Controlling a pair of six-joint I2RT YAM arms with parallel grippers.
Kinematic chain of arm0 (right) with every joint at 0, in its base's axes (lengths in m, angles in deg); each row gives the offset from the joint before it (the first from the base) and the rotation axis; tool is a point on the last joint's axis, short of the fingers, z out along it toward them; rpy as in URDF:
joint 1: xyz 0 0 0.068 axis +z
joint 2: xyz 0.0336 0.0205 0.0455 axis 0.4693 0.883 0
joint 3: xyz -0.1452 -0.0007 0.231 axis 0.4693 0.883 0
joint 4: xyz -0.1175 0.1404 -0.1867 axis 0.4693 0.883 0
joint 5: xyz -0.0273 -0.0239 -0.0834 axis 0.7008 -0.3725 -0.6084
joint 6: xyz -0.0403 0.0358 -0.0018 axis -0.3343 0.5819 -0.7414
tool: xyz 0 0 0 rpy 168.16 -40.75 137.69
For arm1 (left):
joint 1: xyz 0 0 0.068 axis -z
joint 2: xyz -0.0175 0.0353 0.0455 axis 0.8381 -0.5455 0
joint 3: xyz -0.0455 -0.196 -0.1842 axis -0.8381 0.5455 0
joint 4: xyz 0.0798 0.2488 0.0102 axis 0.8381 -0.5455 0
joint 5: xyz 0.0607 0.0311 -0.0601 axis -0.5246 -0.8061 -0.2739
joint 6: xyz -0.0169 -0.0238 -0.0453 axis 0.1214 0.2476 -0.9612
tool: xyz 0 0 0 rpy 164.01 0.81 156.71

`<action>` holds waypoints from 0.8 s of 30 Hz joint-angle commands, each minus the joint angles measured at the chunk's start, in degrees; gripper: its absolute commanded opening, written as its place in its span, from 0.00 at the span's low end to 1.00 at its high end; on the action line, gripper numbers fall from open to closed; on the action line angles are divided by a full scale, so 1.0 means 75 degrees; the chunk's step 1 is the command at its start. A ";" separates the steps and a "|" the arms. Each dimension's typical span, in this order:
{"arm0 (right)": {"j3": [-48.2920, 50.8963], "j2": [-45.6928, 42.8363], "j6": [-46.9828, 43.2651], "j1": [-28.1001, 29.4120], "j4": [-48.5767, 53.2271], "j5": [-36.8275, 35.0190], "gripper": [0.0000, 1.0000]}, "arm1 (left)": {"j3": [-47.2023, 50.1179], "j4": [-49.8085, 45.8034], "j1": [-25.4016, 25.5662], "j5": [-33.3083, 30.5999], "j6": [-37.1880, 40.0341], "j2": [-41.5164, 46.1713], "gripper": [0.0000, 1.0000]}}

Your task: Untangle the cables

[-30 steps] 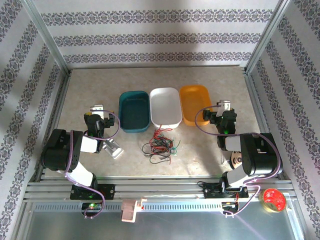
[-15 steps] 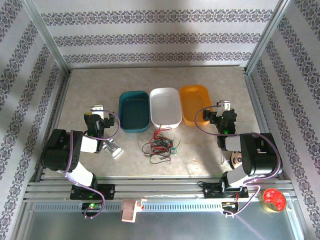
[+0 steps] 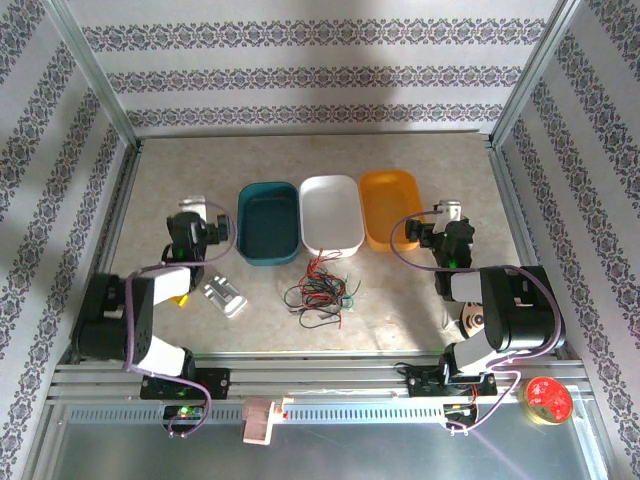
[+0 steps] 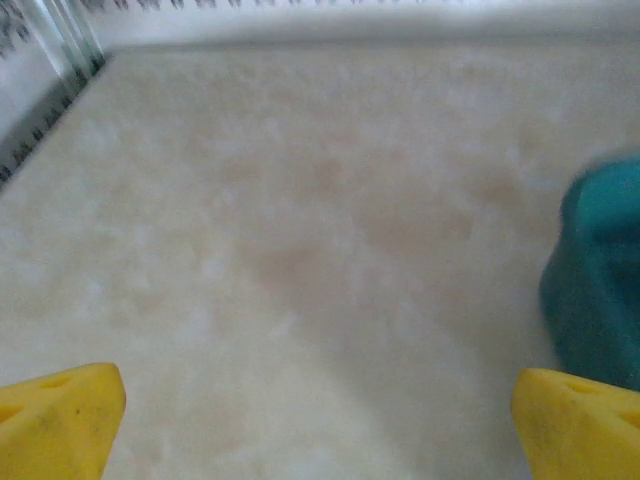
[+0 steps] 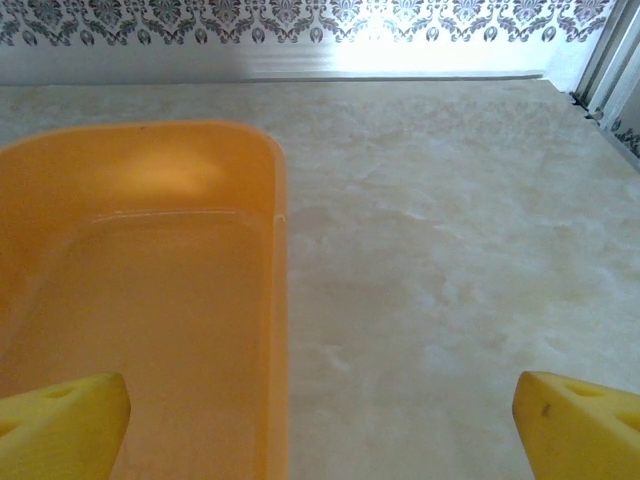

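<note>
Cables (image 3: 320, 290): one red, black and green knot on the table, just on the near side of the white tray (image 3: 331, 215), untouched.
Left gripper (image 4: 320, 425): fingers wide apart, empty, left of that tray, beyond the teal tray (image 3: 269, 222).
Right gripper (image 5: 320, 425): wide apart, empty, right of it, by the orange tray (image 5: 150, 280).
The grippers flank the knot, likely so each can take a strand. The three trays probably serve one colour each.

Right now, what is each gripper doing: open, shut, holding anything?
Left gripper: open, holding nothing.
Right gripper: open, holding nothing.
</note>
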 commanded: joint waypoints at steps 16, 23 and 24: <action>-0.1780 -0.3052 0.0968 0.2632 0.5445 -0.1209 0.61 | -0.0499 -0.3706 0.4668 -0.0456 -0.2838 0.1810 0.99; -0.2975 -0.2313 0.1282 0.5537 0.7479 0.0057 0.60 | 0.0083 -0.4420 0.4790 -0.3161 -0.6168 0.2251 0.99; -0.3219 -0.2051 0.1451 0.5699 0.7701 0.0253 0.59 | -0.0095 -0.4942 0.4784 -0.3512 -0.6472 0.2225 0.99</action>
